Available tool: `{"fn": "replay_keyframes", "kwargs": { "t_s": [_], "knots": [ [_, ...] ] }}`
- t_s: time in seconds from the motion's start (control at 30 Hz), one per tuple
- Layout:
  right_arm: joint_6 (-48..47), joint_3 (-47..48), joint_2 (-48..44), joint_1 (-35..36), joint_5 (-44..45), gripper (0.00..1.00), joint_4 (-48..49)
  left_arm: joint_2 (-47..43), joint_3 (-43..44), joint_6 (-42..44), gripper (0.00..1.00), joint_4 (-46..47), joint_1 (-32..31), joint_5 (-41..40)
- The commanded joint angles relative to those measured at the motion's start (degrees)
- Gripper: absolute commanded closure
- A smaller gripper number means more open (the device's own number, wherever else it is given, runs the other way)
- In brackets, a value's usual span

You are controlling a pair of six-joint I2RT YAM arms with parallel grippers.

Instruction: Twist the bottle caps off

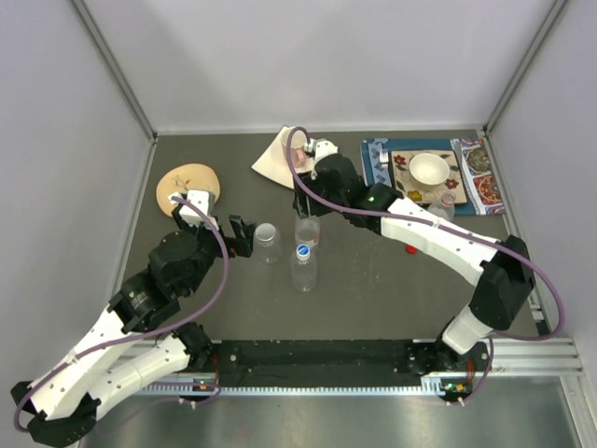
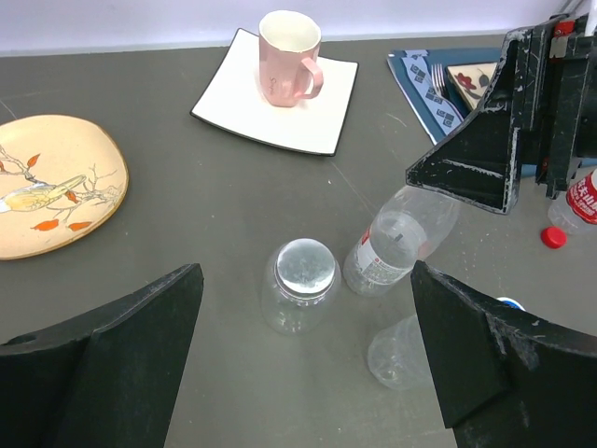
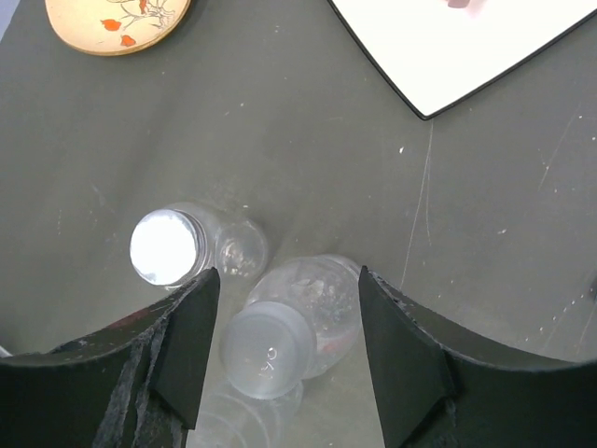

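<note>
The right gripper (image 3: pixel 286 277) hangs over a slim clear plastic bottle (image 3: pixel 312 303). Its two black fingers (image 3: pixel 187 345) stand about half apart, one on each side of the bottle's round white plastic screw cap (image 3: pixel 266 350). A gap shows on at least one side, so they are not clamped on the cap. The left gripper (image 1: pixel 241 235) is spread as wide as it goes and holds nothing. It points at the short squat clear plastic bottle (image 2: pixel 297 299), which stands just ahead of its fingertips.

There are four bottles, all upright on the dark grey table (image 1: pixel 373 299).
- The squat bottle wears a wide greyish-clear cap (image 2: pixel 301 266).
- The white-capped bottle stands just beside it, on its right in the overhead view.
- A second slim bottle (image 1: pixel 303 271), with a blue cap (image 1: pixel 303 250) on it, is also just right of the squat one, nearer the arm bases.
- A third slim bottle with a red label (image 2: pixel 580 201) stands well apart to the right.

There are four caps. Three are on bottles, and the small red one (image 2: pixel 554 237) lies on the table far to the right of the squat bottle.

Beyond the squat bottle, one pink mug (image 2: pixel 287 56) sits on one white square plate (image 2: pixel 242 93), and one tan round plate (image 2: pixel 51 182) lies to the left.
</note>
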Motion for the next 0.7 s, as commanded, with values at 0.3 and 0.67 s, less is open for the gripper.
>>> {"fn": "replay_keyframes", "kwargs": {
  "t_s": [0.3,0.67],
  "knots": [
    [1.94,-3.16,-0.12,0.14,0.85,0.56,0.62,-0.99,-0.84,-0.27,0.01,2.15,0.19,1.25],
    [-2.17,-0.97,-8.55,-0.21,16.03,0.75,0.44,0.5,1.35,1.49,0.01,4.26,0.19,-0.33]
  ]
}}
